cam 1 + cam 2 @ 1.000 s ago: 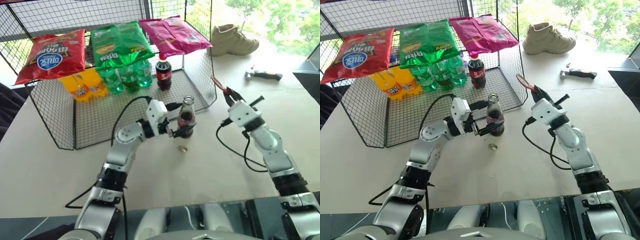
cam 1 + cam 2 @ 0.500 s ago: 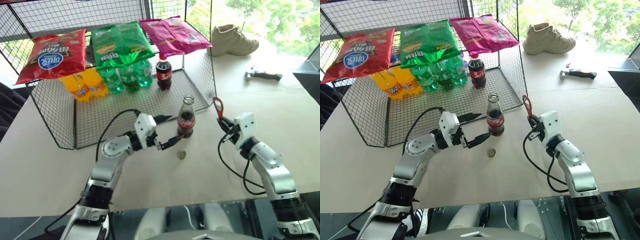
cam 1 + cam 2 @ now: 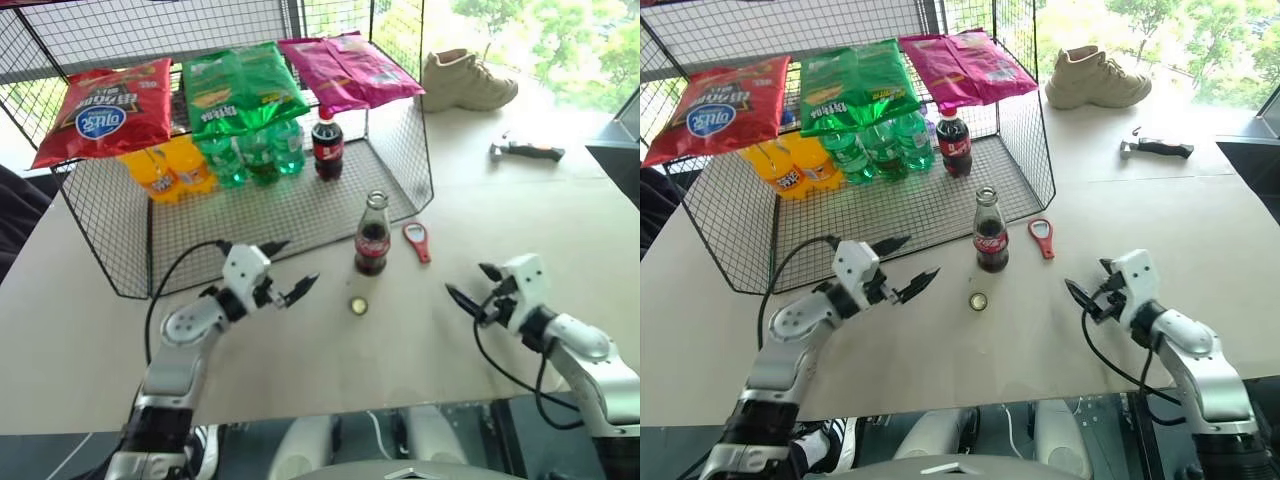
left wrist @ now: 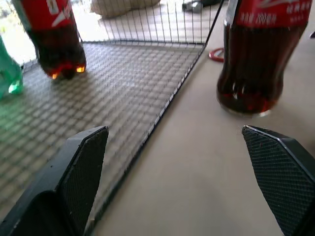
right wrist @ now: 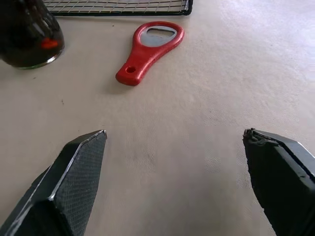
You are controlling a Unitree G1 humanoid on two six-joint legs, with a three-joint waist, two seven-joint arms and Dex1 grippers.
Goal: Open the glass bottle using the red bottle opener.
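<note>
Since the glass bottle (image 3: 372, 235) stands upright on the table (image 3: 560, 230) with its mouth bare, and a loose cap (image 3: 358, 306) lies just in front of its base, we judge the opening done. Just beside the bottle, on its right, the red bottle opener (image 3: 416, 240) lies flat, ring head away from us, handle running back toward our right gripper (image 3: 467, 291). That gripper sits nearer us and further right of the bottle, jaws spread wide and empty, pointing in toward the opener. Our left gripper (image 3: 283, 270) hangs left of the bottle, well apart from it, jaws likewise spread and empty. Behind the bottle stands the wire rack (image 3: 395, 150).
</note>
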